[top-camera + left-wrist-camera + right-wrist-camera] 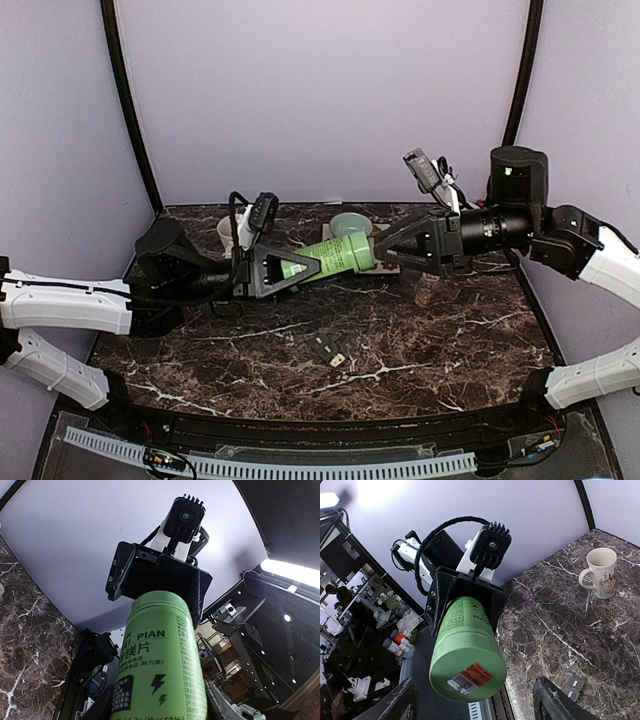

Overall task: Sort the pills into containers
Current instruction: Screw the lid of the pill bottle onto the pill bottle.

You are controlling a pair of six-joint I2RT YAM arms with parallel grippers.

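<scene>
L gripper [295, 268] clenched on green bottle [330, 255] mid-air, R gripper [382, 252] released round its end; containers [330, 350] on table [450, 330] below look light, stiff, skid-prone, so pinch by long edges; pills unseen.

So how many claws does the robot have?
2. The left claw clamps one end of the green bottle; the right claw is open around its other end. None seems hidden.
</scene>
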